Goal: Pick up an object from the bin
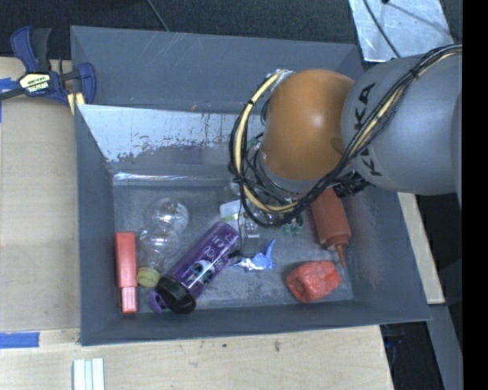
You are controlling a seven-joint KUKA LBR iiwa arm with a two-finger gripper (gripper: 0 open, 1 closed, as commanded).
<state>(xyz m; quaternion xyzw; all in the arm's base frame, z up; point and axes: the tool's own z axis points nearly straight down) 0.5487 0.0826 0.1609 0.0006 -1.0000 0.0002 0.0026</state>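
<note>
Top of red-brown bottle (329,219) hidden under arm (407,128); blue scrap (263,260) beside purple bottle (202,260) unidentifiable.

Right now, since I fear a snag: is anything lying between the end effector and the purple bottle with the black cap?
Nothing visible does. The end effector is down at the upper end of the purple bottle. A small blue scrap lies just right of that end, not between.

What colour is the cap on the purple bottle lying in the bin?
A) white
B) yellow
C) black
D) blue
C: the purple bottle lies on its side, and the cap on its lower end is black.
</note>
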